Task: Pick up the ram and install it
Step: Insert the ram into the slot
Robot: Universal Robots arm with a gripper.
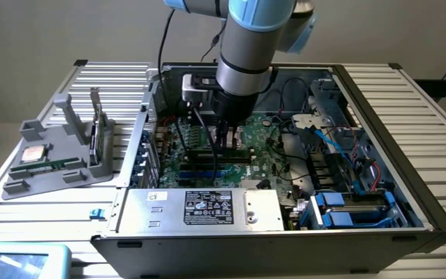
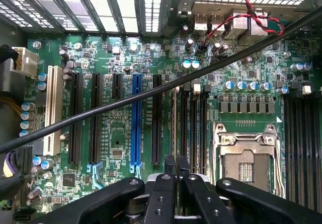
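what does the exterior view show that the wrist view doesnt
Exterior view: the arm, a grey holder beside the computer case with a square chip in it, and the labelled power supply.
Wrist view: a blue slot, a white slot, the empty chip socket and a black cable crossing the board.
Both: the green motherboard and the shut tool low over its long black slots.

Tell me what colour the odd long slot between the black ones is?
Blue. The slot shows best in the wrist view.
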